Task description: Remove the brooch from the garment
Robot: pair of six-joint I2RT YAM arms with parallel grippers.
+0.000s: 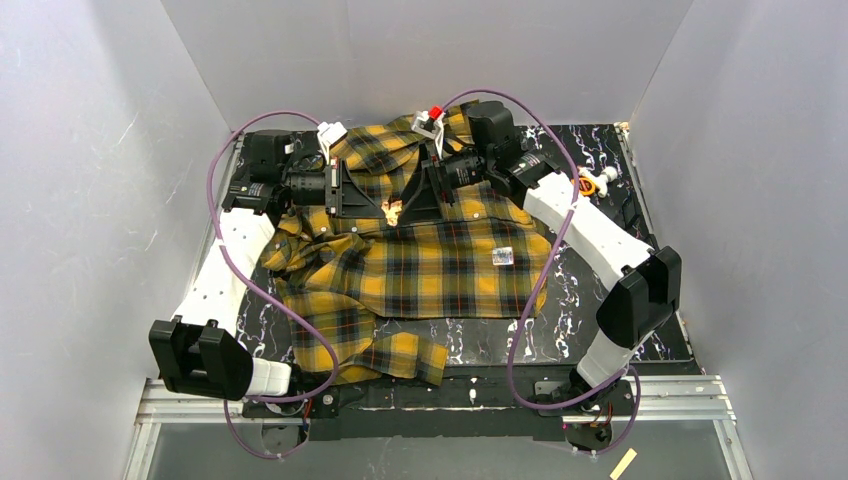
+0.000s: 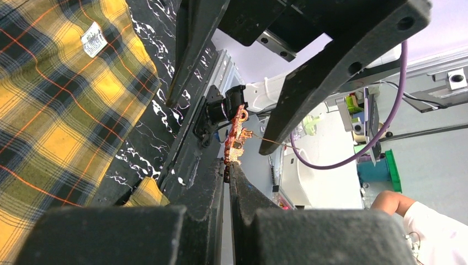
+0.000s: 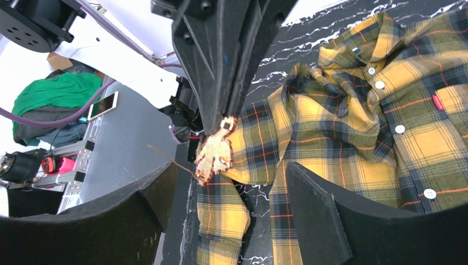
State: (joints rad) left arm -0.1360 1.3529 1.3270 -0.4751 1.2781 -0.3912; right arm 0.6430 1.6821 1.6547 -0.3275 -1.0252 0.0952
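The left gripper (image 2: 227, 165) is seen shut, its two black fingers pressed narrowly together. The brooch (image 2: 236, 138) is pinched at their very tips. It is a small glittering ornament, cream to coppery, and a thin wire-like pin projects sideways from it. In the left wrist view it is held in the air, clear of the cloth.

The right gripper (image 3: 229, 172) is spread wide and nothing is held in it. The brooch is framed just ahead of it, between its two fingers, and is not touched by either.

Below and beyond both tools the garment (image 1: 430, 270), a yellow-and-black plaid shirt, is spread crumpled over the black marbled table (image 1: 590, 290). White snap buttons (image 3: 400, 128) are seen in a row off to one side of the right gripper, with a small red tag (image 3: 437, 102) near them. A white rectangular label (image 2: 94, 40) is seen on the cloth well off to one side of the left gripper. Its print is too small to be read.
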